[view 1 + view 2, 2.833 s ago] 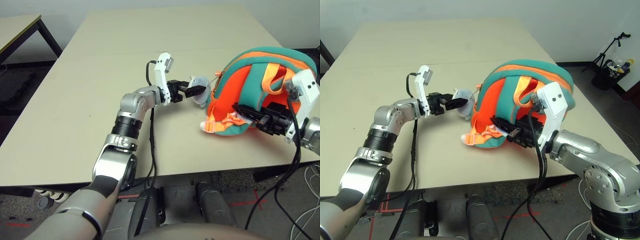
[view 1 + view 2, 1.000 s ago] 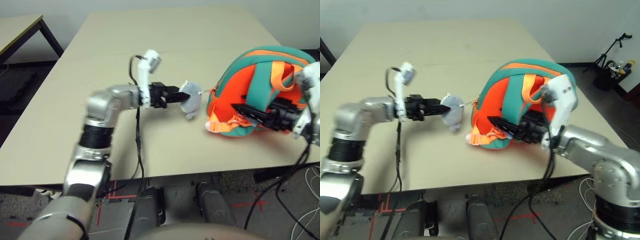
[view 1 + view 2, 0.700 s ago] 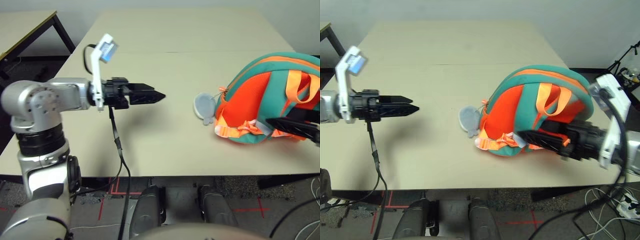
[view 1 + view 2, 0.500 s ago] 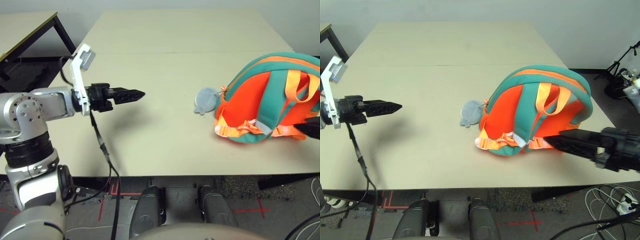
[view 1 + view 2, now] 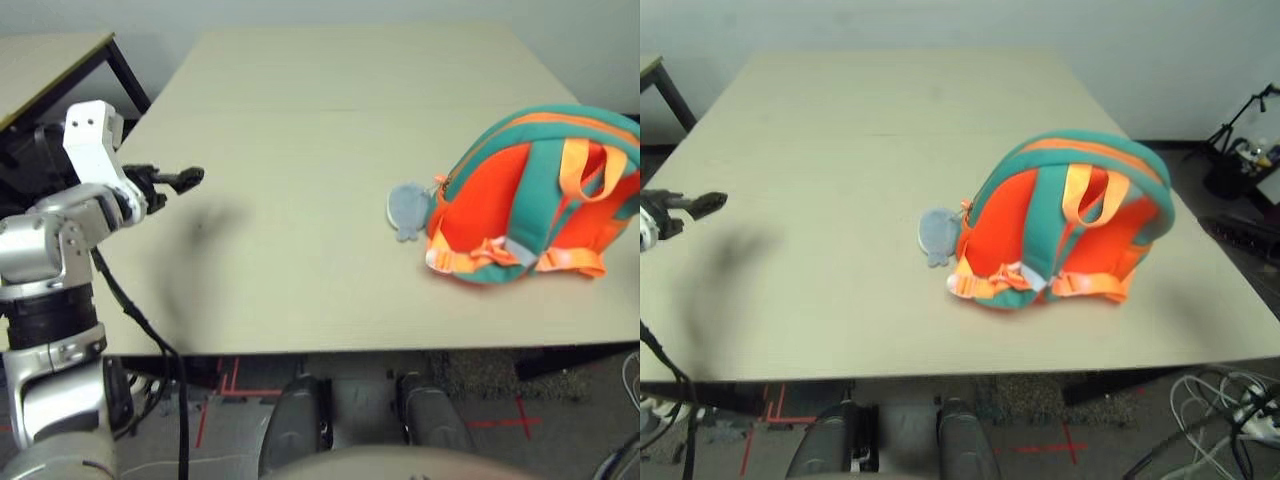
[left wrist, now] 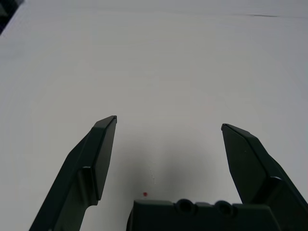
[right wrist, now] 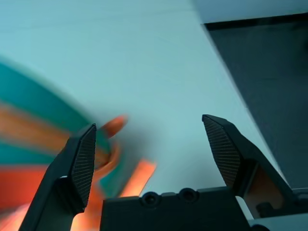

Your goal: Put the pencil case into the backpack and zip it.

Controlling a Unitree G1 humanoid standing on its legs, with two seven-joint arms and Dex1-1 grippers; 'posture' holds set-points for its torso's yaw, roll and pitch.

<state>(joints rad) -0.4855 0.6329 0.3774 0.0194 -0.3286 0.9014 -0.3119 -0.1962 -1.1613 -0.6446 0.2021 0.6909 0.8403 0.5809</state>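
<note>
Near the table's left side, the left gripper (image 6: 169, 120) hangs with its fingers spread wide, gripping nothing; off the right side, the right gripper (image 7: 149, 120) also has its fingers well apart and empty. On the right part of the table (image 5: 300, 300) sits the orange and teal backpack (image 5: 1006, 225), its grey charm (image 5: 938, 235) lying just beside it. No pencil case can be made out; it may be inside, but that cannot be confirmed. Should the zip remain partly undone, lifting the bag by its loop (image 5: 1076, 200) could let the case slide out. A fresh pull on the soft charm might drag or tip the whole bag rather than move the zip, since nothing braces it.
</note>
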